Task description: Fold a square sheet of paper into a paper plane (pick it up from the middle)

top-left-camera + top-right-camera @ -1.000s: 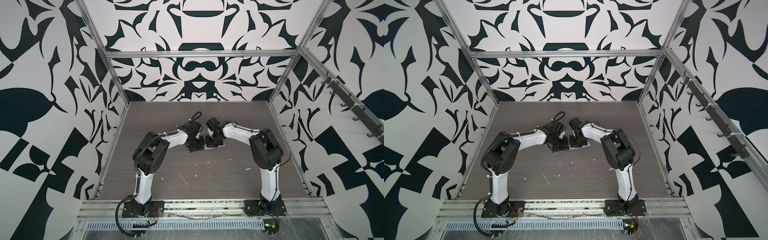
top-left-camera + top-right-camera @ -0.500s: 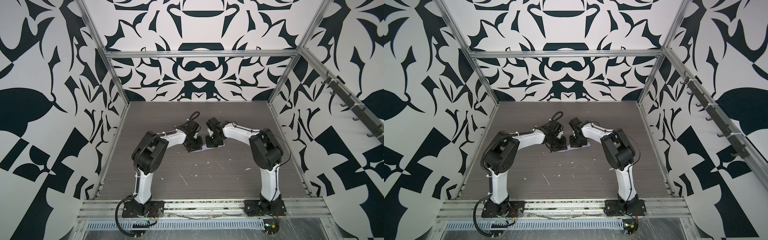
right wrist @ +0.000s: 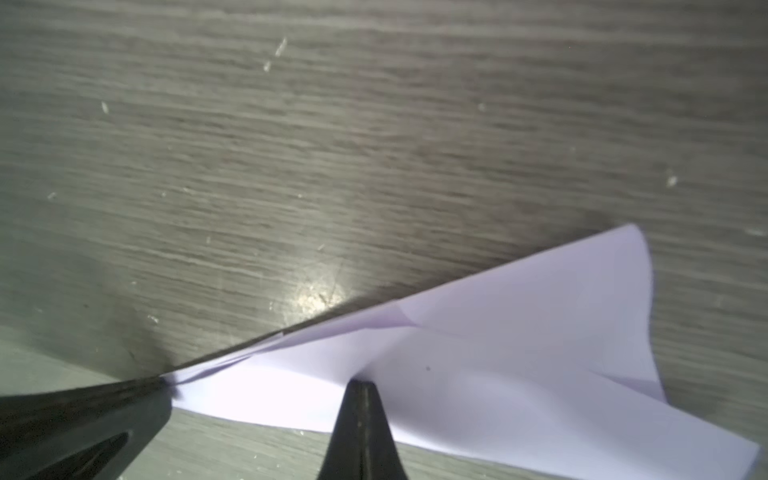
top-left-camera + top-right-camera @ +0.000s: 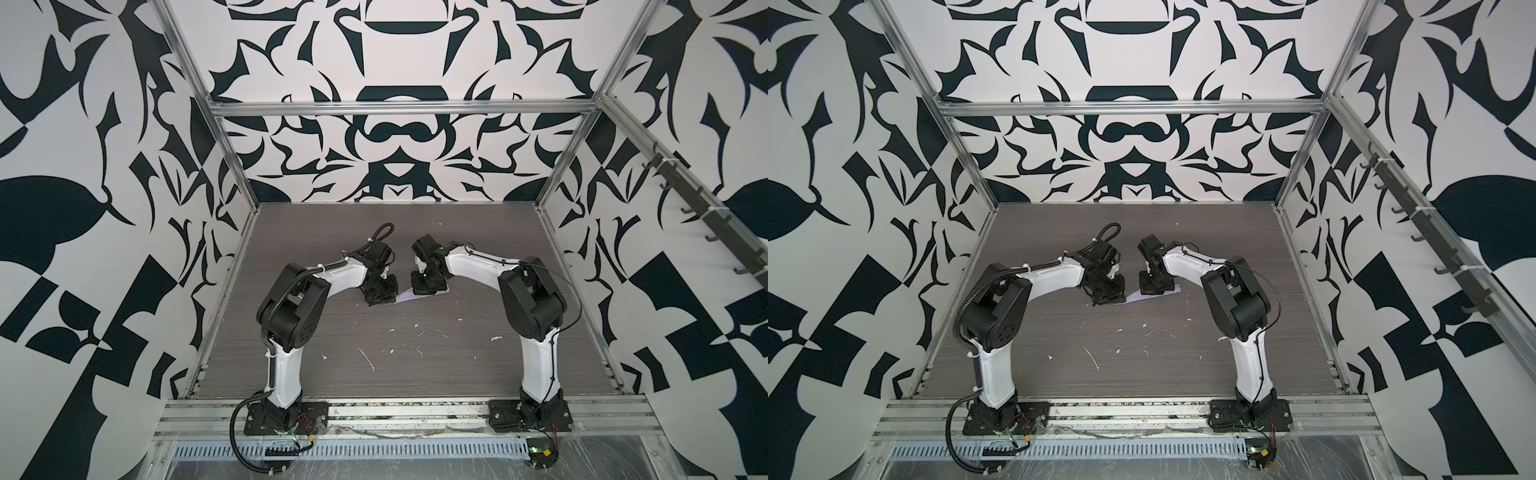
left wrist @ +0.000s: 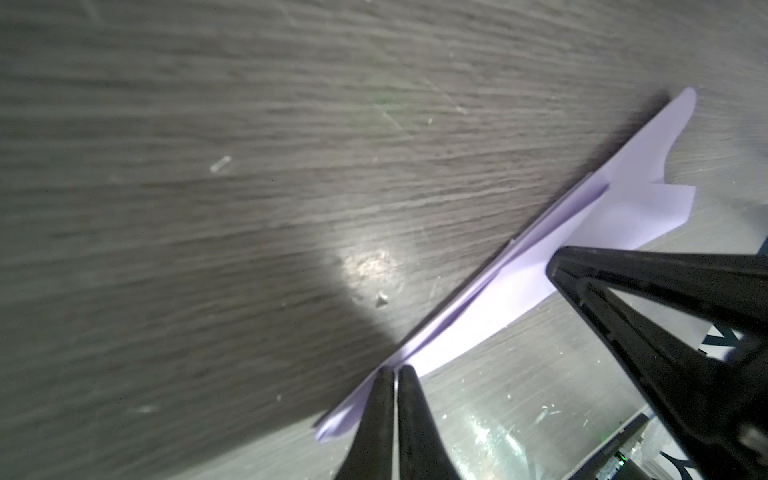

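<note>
Paper plane (image 4: 409,296) lies near the middle of the worktop (image 4: 415,374), well clear of all its edges. It is a slim lilac dart with its nose toward the left arm and its notched tail toward the right arm. The left end effector (image 5: 395,374) is closed down on the nose end, with a pale sliver of paper showing between its fingers, and I judge it to be pressing and sliding along the fold toward the nose. The right end effector (image 3: 361,386) has its fingers fully together and its tip rests on the mid-body of the paper plane. Whether it pins the sheet flat or catches a layer cannot be told. The lengthwise crease looks tight near the nose but opens toward the tail, where one wing corner curls up off the worktop. Judgement: the step in hand is setting that long crease, and the task looks well advanced. To do it well, keep the mid-body anchored with the still right tip. Draw the closed left tip along the crease toward the nose with light, even pressure, not across it, so the thin paper neither buckles nor slides. The main risk is the plane pivoting about the right tip and the layers skewing. White flecks (image 4: 368,359) nearer the front edge are debris and of no concern.
</note>
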`<state>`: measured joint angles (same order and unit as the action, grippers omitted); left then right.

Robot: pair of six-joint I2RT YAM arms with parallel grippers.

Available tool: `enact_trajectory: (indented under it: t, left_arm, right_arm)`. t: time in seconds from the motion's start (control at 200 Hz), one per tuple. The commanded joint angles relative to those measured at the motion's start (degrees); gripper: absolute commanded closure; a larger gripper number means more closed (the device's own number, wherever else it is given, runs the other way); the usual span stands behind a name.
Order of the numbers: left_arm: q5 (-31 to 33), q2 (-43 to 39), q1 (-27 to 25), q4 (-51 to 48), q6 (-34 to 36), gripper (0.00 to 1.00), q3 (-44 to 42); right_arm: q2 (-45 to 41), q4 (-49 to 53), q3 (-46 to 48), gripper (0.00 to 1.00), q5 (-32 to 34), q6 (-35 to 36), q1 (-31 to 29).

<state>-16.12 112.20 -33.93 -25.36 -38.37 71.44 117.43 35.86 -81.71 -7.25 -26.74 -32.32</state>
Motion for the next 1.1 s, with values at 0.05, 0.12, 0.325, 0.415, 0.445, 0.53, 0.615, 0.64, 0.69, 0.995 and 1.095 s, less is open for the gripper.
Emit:
enact_trajectory:
  t: [0.05, 0.12, 0.325, 0.415, 0.445, 0.53, 0.615, 0.64, 0.69, 0.995, 1.095]
  left_arm:
    - [4.5, -0.5, 0.8, -5.9, 0.9, 0.9, -1.7]
    - [5.0, -0.8, 0.9, -6.4, 1.4, 0.9, -1.8]
    - [3.1, -1.5, 0.9, -8.0, 4.8, 0.9, -1.8]
    - [3.3, -1.5, 0.9, -8.8, 5.8, 0.9, -1.9]
    - [3.5, -1.5, 0.8, -9.0, 6.1, 0.9, -1.8]
    - [4.9, -1.5, 0.8, -9.9, 6.3, 0.9, -1.4]
    - [6.1, -2.8, 1.0, -9.9, 6.2, 0.9, -0.7]
    - [6.0, -3.4, 1.1, -9.8, 6.1, 0.9, -0.4]
    - [5.4, -4.7, 1.1, -8.8, 5.9, 0.9, 0.0]
    - [-2.2, -5.9, -0.7, -1.3, 0.9, 0.9, -1.0]
    - [-2.4, -4.2, -1.1, -1.8, 0.8, 0.91, -0.5]
  right_arm:
    - [6.8, 3.9, 4.0, 1.0, 5.7, 0.6, 0.8]
    - [6.8, 3.9, 4.0, 1.0, 5.7, 0.6, 0.8]
    - [6.8, 3.9, 4.1, 1.0, 5.8, 0.6, 0.8]
    - [6.9, 3.8, 4.0, 1.0, 5.8, 0.6, 0.8]
    - [6.9, 3.8, 4.0, 1.0, 5.7, 0.6, 0.8]
    - [7.0, 3.8, 3.8, 1.0, 5.7, 0.6, 0.8]
    - [7.0, 3.8, 3.9, 1.0, 5.7, 0.6, 0.8]
    - [7.0, 3.8, 4.0, 1.0, 5.7, 0.6, 0.8]
    - [7.0, 3.8, 4.0, 1.0, 5.8, 0.6, 0.8]
    - [7.2, 3.7, 4.2, 1.0, 5.6, 0.5, 0.8]
    - [7.2, 3.8, 4.2, 1.0, 5.7, 0.6, 0.8]
